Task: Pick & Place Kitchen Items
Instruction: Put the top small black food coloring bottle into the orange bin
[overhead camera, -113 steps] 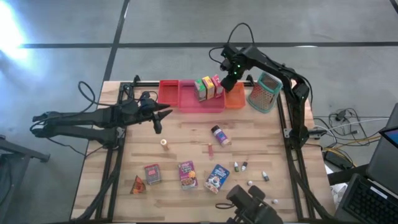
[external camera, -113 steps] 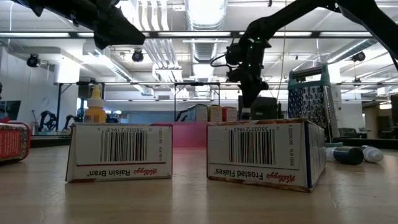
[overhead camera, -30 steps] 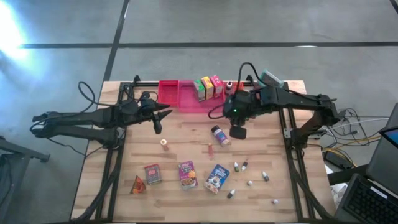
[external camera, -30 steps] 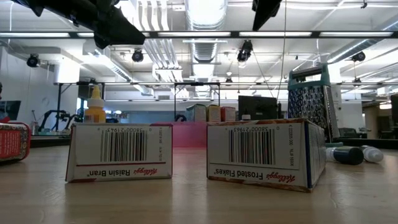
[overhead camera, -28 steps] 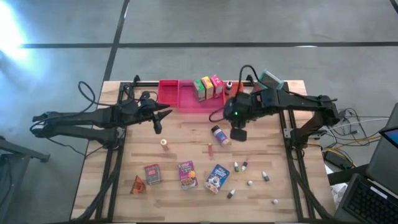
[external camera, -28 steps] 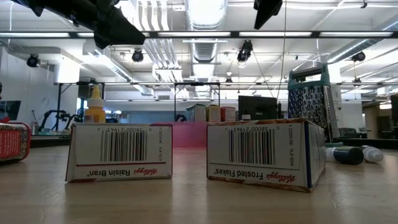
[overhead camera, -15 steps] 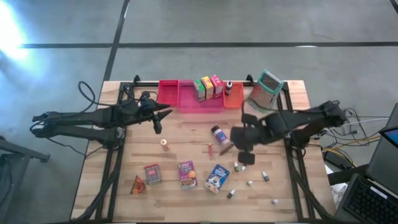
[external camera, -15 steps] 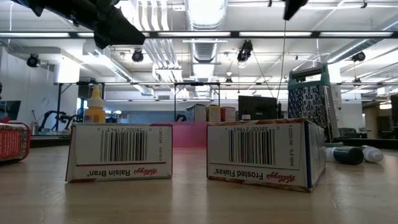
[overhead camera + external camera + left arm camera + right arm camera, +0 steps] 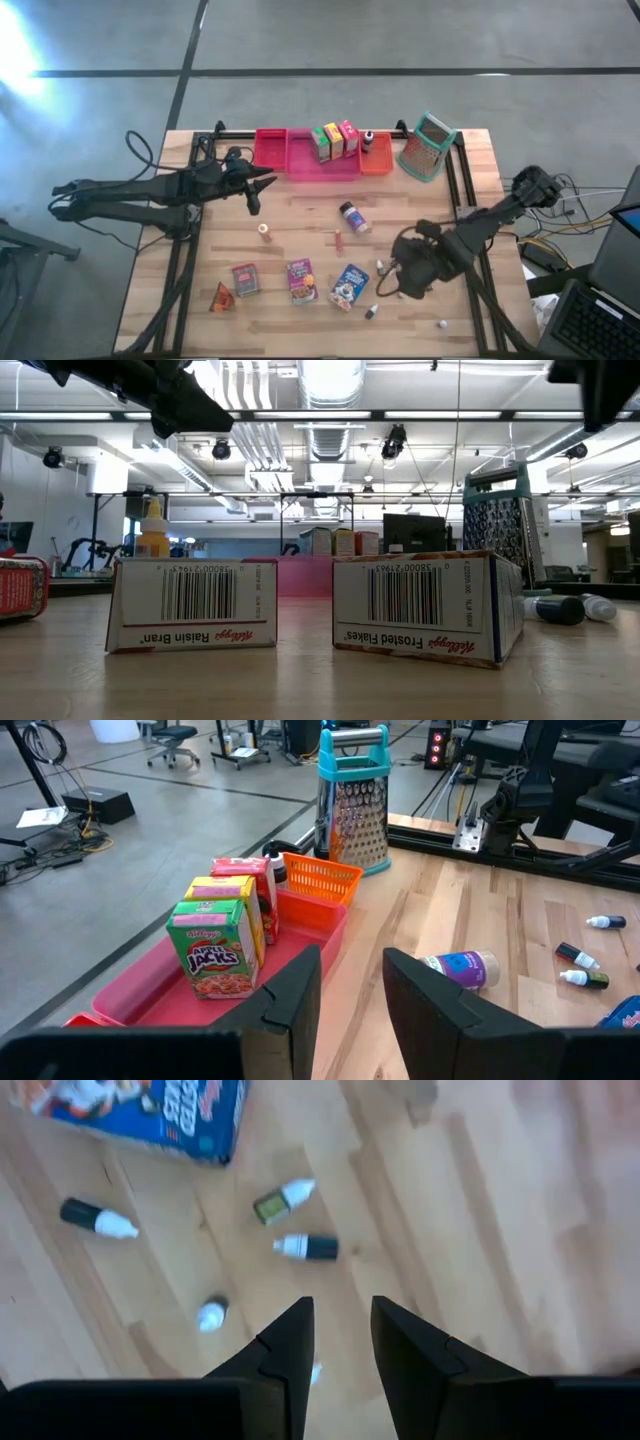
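Note:
My right gripper (image 9: 404, 284) hangs open, pointing down over the small dark-capped bottles (image 9: 307, 1247) near the table's near right; nothing is between its fingers. The blue box (image 9: 349, 286), purple box (image 9: 302, 280), red box (image 9: 245, 279) and orange wedge (image 9: 221, 297) lie flat in a row near the front edge. A small jar (image 9: 352, 217) lies on its side mid-table. My left gripper (image 9: 256, 187) waits open at the far left, clear of everything. Green, yellow and pink boxes (image 9: 225, 925) stand upright in the pink tray (image 9: 300, 158).
An orange bin (image 9: 378, 161) beside the pink tray holds a dark-capped bottle (image 9: 368, 143). A teal-handled grater (image 9: 428, 147) stands at the far right. A small yellow bottle (image 9: 264, 230) and a red stick (image 9: 338, 241) lie mid-table. Black frame rails (image 9: 462, 190) run along the sides.
My right gripper has swung from over the orange bin toward the table's near right edge. It has risen a little and rolled about its own axis, and now hangs over the small bottles. The dark-capped bottle it had at the orange bin has been set down in it.

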`<move>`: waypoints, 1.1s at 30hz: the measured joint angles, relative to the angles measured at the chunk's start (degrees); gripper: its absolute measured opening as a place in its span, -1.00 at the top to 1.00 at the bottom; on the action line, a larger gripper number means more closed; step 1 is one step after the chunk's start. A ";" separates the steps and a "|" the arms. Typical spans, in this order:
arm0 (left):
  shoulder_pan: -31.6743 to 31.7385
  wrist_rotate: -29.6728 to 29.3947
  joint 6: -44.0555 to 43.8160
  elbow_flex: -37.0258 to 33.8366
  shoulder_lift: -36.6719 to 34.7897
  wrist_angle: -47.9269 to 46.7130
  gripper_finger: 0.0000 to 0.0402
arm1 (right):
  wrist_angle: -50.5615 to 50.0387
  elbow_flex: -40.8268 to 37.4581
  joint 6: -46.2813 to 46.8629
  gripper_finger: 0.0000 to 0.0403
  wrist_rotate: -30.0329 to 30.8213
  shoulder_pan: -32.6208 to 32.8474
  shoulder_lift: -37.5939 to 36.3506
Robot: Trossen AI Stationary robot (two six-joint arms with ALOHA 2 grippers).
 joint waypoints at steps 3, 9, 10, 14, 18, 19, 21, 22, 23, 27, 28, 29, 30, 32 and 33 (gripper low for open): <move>0.00 0.00 -0.01 0.00 0.00 0.01 0.42 | 1.10 -1.70 4.15 0.47 -0.77 1.64 0.00; 0.00 0.00 0.00 0.00 0.00 0.02 0.42 | 8.44 -4.24 5.31 0.41 -5.09 3.24 0.00; 0.00 0.00 0.00 0.00 0.00 0.02 0.42 | 9.83 -4.59 5.27 0.40 -6.02 3.26 0.00; 0.00 0.00 -0.02 0.00 0.00 0.02 0.42 | 13.07 -5.47 5.28 0.36 -7.26 3.28 0.00; 0.00 0.00 -0.02 0.00 0.00 0.02 0.42 | 14.00 -6.17 5.50 0.32 -7.56 3.37 0.00; 0.00 0.00 -0.02 0.00 0.00 0.02 0.42 | 13.97 -6.42 5.96 0.30 -7.66 3.37 0.00; 0.00 0.00 -0.02 0.00 0.00 0.02 0.42 | 14.28 -7.11 6.58 0.28 -7.75 3.37 0.00; 0.00 0.00 -0.02 0.00 0.00 0.02 0.42 | 14.74 -7.61 6.59 0.27 -7.79 3.37 0.00; 0.00 0.00 -0.02 0.00 0.00 0.02 0.42 | 15.80 -8.23 6.62 0.26 -8.12 3.37 0.00; 0.00 0.00 -0.01 0.00 0.00 0.02 0.42 | 20.58 -11.00 6.77 0.23 -10.47 3.35 0.00; 0.00 0.00 0.00 0.00 0.00 0.02 0.42 | 21.68 -11.59 6.94 0.22 -10.85 3.36 0.00; 0.00 0.00 -0.02 0.00 0.00 0.02 0.42 | 22.61 -12.18 7.25 0.21 -11.23 3.37 0.00; 0.00 0.00 0.00 0.00 0.00 0.02 0.42 | 23.12 -12.71 7.80 0.21 -11.60 3.37 0.00; 0.00 0.00 0.00 0.00 0.00 0.02 0.42 | 23.73 -13.64 8.30 0.19 -12.29 3.37 0.00; 0.00 0.00 -0.02 0.00 0.00 0.02 0.42 | 23.86 -13.96 8.31 0.19 -12.34 3.49 0.00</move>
